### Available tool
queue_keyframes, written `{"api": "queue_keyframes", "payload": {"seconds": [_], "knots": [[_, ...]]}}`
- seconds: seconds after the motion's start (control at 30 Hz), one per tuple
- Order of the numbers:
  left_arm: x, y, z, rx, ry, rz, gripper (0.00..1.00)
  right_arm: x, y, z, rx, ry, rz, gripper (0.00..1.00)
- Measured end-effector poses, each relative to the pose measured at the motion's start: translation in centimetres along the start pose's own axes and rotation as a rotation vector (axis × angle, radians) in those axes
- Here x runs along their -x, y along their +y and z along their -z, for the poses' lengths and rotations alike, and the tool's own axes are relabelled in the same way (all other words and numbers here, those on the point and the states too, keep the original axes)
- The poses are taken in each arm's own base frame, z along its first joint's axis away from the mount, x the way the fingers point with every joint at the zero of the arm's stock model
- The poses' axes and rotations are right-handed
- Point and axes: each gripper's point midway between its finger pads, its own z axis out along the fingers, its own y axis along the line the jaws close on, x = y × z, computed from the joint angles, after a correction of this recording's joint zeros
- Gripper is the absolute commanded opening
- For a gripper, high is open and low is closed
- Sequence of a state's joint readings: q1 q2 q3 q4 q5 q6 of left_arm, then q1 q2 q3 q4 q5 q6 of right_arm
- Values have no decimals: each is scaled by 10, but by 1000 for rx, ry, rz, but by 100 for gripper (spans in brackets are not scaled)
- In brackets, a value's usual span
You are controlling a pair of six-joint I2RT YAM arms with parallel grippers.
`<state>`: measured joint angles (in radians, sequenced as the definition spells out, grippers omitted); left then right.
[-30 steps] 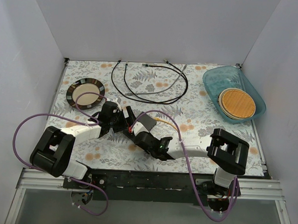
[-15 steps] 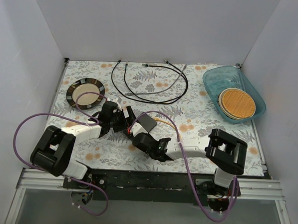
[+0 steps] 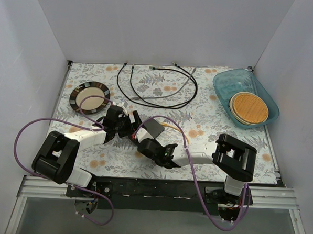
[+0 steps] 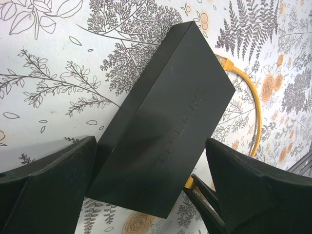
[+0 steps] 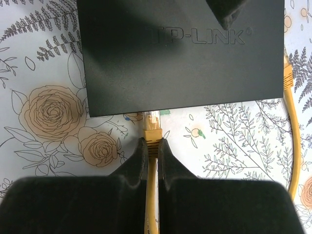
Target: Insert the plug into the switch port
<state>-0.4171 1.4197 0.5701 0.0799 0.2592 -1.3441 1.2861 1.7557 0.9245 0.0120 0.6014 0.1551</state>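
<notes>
Two claws engaged; right claw point(image 5: 152, 142) clamped on yellow cable point(image 5: 294, 146) just behind plug point(image 5: 151, 123); plug tip just ahead of fingertips, at switch point(image 5: 180, 53) near edge, mostly outside; sockets hidden, so square plug to edge, push slow and straight; beyond, left claw point(image 4: 151, 178) spread apart, straddling switch, not gripping; closing it would likely brace box against push.

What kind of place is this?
Probably a robot test booth: plain white walls box in a floral tabletop, with two arms bolted at its edge, a switch and loose cables.
</notes>
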Motion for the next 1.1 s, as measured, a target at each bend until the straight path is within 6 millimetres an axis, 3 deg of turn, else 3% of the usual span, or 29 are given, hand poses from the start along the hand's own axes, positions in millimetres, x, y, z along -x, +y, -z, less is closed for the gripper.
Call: {"api": "queue_keyframes", "payload": {"seconds": [1.1], "knots": [[5, 2, -4, -38, -16, -63, 88, 8, -7, -11, 30, -8, -12, 1]]}}
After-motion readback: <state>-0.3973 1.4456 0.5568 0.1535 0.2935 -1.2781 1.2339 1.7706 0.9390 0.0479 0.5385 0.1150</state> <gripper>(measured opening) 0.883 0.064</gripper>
